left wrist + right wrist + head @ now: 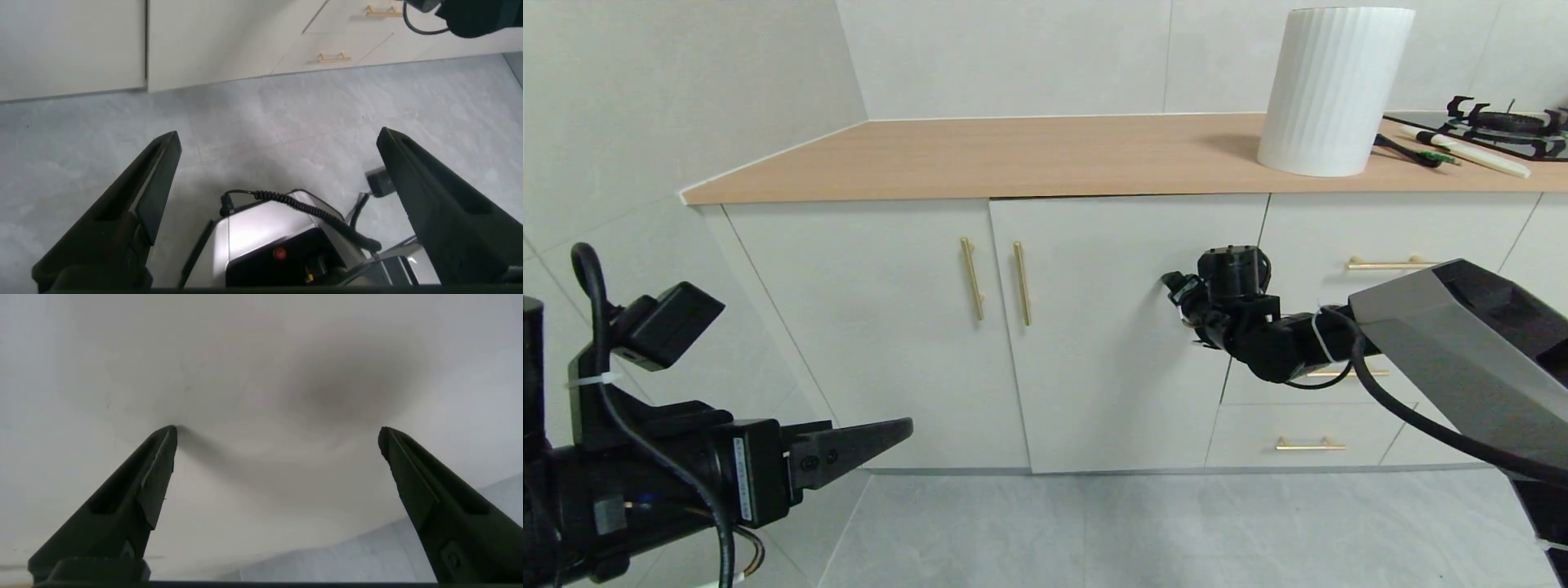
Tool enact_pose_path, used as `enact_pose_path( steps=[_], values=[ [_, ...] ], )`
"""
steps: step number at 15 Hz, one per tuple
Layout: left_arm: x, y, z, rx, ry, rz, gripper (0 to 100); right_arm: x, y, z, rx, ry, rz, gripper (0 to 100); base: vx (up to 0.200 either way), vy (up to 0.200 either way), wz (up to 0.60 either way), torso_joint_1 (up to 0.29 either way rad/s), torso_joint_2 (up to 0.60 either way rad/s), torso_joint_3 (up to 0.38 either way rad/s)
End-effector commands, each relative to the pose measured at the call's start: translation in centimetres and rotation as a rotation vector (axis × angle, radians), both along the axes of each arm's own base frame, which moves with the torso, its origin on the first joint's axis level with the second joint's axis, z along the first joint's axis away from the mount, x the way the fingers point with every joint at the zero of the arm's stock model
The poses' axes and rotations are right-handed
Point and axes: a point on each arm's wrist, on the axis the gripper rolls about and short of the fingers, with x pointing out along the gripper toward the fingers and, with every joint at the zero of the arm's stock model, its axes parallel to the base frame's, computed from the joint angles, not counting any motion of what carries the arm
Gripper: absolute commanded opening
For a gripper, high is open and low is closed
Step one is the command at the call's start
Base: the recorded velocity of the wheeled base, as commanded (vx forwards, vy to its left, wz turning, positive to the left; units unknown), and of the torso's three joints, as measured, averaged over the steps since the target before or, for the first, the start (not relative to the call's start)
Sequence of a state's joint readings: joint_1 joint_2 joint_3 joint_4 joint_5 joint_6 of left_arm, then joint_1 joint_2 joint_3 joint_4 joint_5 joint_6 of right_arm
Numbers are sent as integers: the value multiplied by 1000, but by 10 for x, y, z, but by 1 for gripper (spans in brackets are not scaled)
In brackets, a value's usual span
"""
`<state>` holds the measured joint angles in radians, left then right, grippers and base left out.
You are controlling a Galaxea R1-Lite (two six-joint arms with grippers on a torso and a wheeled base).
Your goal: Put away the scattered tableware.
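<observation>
Several utensils lie on the wooden counter (1013,155) at the far right: a black spoon (1409,151), a green-handled piece (1441,157) and a long cream one (1474,153). A tall white ribbed container (1331,90) stands beside them. My right gripper (1174,286) is held below counter height, right up against a white cabinet door (1119,327); in the right wrist view it (278,433) is open, with that door's plain surface between its fingers. My left gripper (903,426) is low on the left, open over the floor (278,139) and holding nothing.
Two cabinet doors with vertical gold handles (970,278) (1022,282) sit under the counter. Drawers with gold pulls (1388,263) (1309,445) are to the right. A black stove grate (1503,122) is at the counter's far right. Grey tiled floor (1094,531) lies in front.
</observation>
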<state>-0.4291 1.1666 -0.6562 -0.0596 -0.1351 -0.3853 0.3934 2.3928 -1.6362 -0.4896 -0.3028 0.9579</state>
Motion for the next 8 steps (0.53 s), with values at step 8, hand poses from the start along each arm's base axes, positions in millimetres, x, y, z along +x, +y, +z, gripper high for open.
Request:
enact_pose_path(
  steps=[8],
  values=[
    [1, -1, -1, 2, 4, 0, 100, 9, -5, -1, -1, -13, -35, 100, 0, 0, 0, 0, 0, 0]
  ],
)
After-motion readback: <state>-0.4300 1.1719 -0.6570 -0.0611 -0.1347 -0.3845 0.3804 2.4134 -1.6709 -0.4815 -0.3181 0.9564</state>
